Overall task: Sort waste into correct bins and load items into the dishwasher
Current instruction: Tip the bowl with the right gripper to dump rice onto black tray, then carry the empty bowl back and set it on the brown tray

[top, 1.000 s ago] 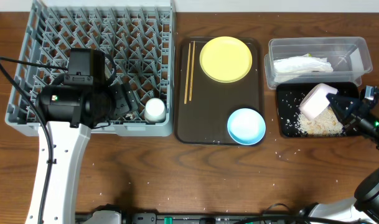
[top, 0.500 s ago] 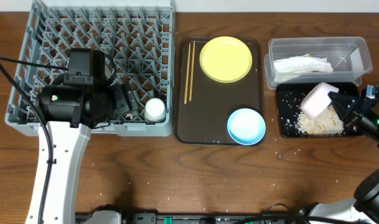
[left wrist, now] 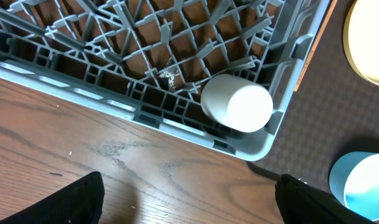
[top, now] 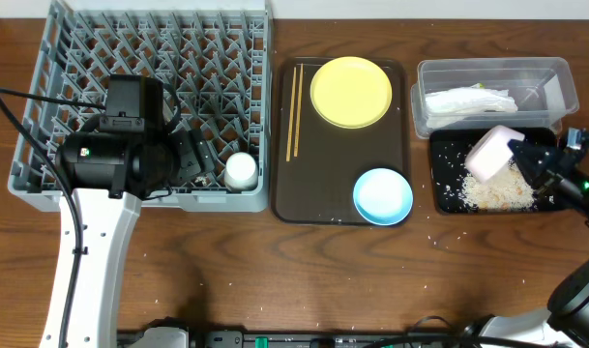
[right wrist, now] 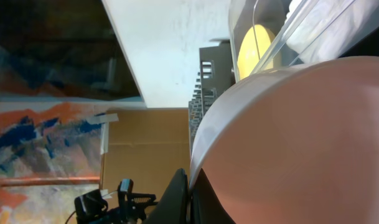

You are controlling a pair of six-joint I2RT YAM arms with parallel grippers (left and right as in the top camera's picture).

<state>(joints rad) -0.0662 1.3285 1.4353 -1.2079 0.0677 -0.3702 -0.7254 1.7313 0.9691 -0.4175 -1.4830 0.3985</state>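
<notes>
Right gripper (top: 528, 160): closed on the rim of the white bowl (top: 489, 155). In the wrist view my fingers (right wrist: 178, 196) pinch the thin edge, as far as I can judge one on each side of the wall.
White bowl: steeply tipped, hanging out ahead of the fingertips over the black tray (top: 441, 198), with the rice (top: 495, 195) heaped just beneath it.
How it will handle: I judge it rigid, smooth and fairly light. A rim pinch on a glossy wall can slip or swivel, and a drop could chip it. I'd keep hold of the rim and level the bowl before carrying it.
Where it goes: the brown tray (top: 294, 208), by the yellow plate.
Left gripper (left wrist: 190, 202): spread wide and holding nothing. Both tips show at the bottom edge of the wrist view.
Small white cup (left wrist: 237, 104): standing upside down in the rack's corner cell, just ahead of the left fingertips and not touching them.
Clear tub (top: 565, 77): just beyond the right fingers, with the napkin (top: 468, 100) inside.
</notes>
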